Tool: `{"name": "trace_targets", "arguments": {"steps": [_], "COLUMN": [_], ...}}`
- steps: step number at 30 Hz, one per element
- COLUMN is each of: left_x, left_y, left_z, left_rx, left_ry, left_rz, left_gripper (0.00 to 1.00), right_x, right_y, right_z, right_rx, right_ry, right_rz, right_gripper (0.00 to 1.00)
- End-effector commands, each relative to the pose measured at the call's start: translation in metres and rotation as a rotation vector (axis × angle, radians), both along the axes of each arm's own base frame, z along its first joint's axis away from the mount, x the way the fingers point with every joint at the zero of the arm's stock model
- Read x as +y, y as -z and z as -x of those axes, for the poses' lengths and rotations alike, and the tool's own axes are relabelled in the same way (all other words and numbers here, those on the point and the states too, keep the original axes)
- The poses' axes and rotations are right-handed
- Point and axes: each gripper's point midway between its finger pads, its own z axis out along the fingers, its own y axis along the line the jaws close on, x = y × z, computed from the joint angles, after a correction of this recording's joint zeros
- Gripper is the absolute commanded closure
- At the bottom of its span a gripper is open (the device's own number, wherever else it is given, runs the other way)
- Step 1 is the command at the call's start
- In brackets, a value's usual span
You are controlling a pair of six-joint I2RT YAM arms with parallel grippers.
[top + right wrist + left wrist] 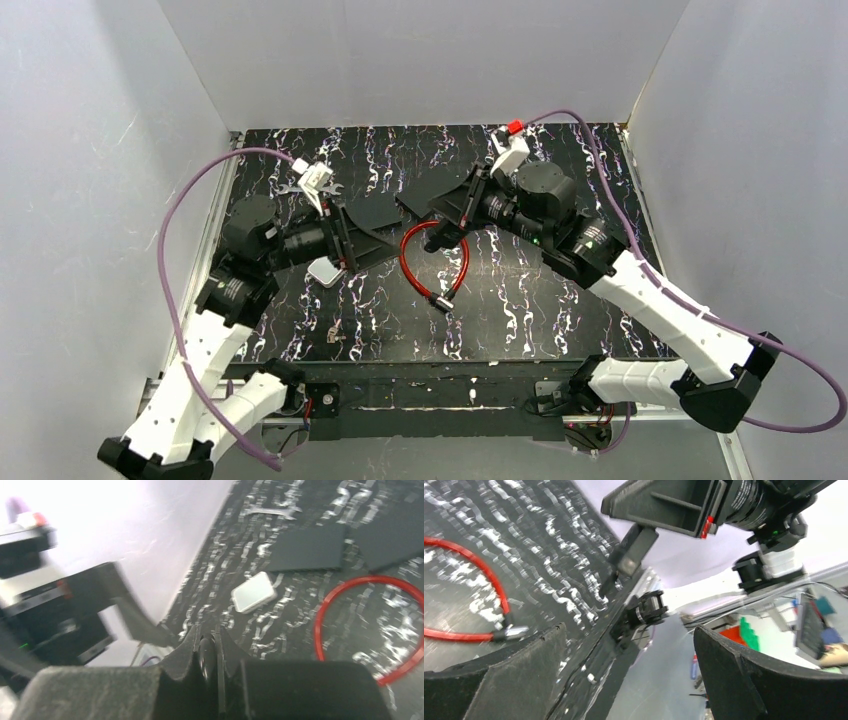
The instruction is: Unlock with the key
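Right pincer (207, 641) is closed with nothing in it. In the top view a small thing near the front left of the table reads as the key (610, 585), though I can't confirm the ring. It lies on the table (560, 300), left of and nearer than the red cable loop (404, 265). Left pincer (628, 630) is released, jaws wide and nothing in it, sitting near the white box (253, 592). The wrench (272, 512) is further off and not relevant. The lock body (440, 299) lies loose at the near end of the loop, apart from both pincers, and I can't make out the keyhole. My suggestion: pin the lock body with the left pincer first, or it'll skate. Pick up the key, line it up with the cylinder, push straight in, then rotate the wrist. Go slow, since a small grip can let the key swivel.
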Motion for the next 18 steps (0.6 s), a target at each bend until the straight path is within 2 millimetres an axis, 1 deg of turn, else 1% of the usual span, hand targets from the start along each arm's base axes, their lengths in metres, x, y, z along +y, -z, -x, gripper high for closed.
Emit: {"name": "trace_targets", "arguments": {"steps": [1, 3, 5, 7, 8, 9, 12, 14, 18], "left_x": [0.038, 0.053, 0.063, 0.071, 0.074, 0.077, 0.08, 0.084, 0.1], "left_y": [0.028, 0.045, 0.054, 0.063, 0.066, 0.069, 0.069, 0.07, 0.076], "left_z": [0.01, 0.015, 0.02, 0.024, 0.026, 0.027, 0.031, 0.032, 0.026], "left_rx": [-0.036, -0.017, -0.022, -0.018, -0.007, 0.004, 0.012, 0.013, 0.026], "left_ry": [-0.149, -0.197, -0.218, -0.24, -0.256, -0.269, -0.281, -0.302, -0.382], "left_rz": [-0.232, -0.318, -0.362, -0.395, -0.406, -0.409, -0.405, -0.416, -0.491], "left_gripper": [0.02, 0.02, 0.02, 0.02, 0.02, 0.02, 0.02, 0.02, 0.02], "right_x": [-0.031, -0.036, -0.045, -0.06, -0.068, -0.077, -0.096, -0.105, -0.118], "right_y": [0.015, 0.036, 0.06, 0.085, 0.1, 0.12, 0.153, 0.169, 0.198], "right_z": [-0.034, -0.044, -0.056, -0.073, -0.08, -0.087, -0.109, -0.12, -0.141], "right_rx": [-0.029, -0.011, 0.01, 0.027, 0.039, 0.061, 0.11, 0.136, 0.163], "right_ry": [0.212, 0.236, 0.258, 0.296, 0.316, 0.333, 0.366, 0.375, 0.407], "right_rz": [0.02, 0.049, 0.071, 0.089, 0.102, 0.118, 0.119, 0.101, 0.105], "right_gripper": [0.99, 0.99, 0.99, 0.99, 0.99, 0.99, 0.99, 0.99, 0.99]}}
